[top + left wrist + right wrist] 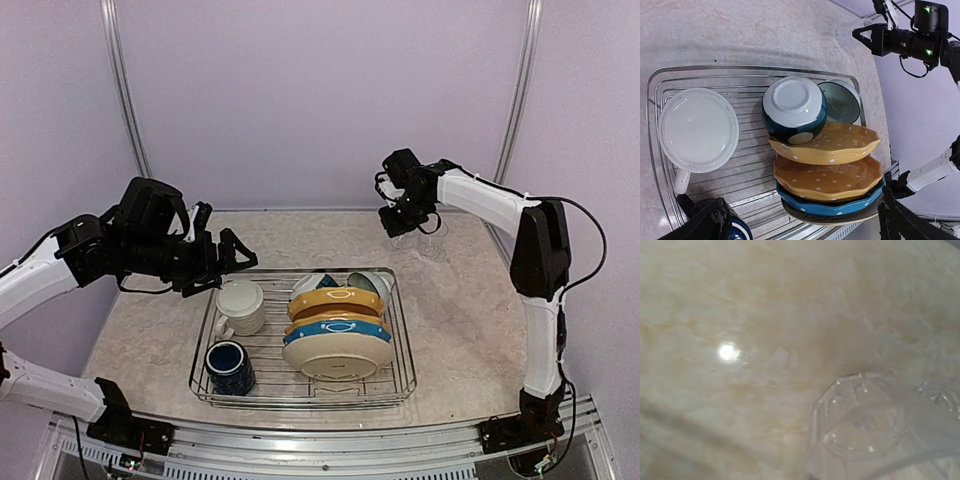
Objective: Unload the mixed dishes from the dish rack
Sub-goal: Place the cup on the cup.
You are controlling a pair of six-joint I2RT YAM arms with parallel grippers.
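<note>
The dish rack (300,398) (740,69) is a silver wire basket in the middle of the table. Inside it are a cream mug (241,305) (697,127), a navy mug (229,366) (739,231), an upturned teal-and-white bowl (792,107), two mustard plates (335,300) (830,145), a blue plate (830,207) and a cream plate (338,356). My left gripper (225,255) (804,227) hangs open over the rack's far left corner. My right gripper (408,225) (860,36) is shut on a clear glass tumbler (432,240) (860,425) at the far right. Its fingers are hidden in the right wrist view.
A grey-green ribbed bowl (840,101) leans in the rack's far right corner. The marble table (450,330) ends at lilac walls behind and to the sides. A metal rail (330,440) runs along the near edge.
</note>
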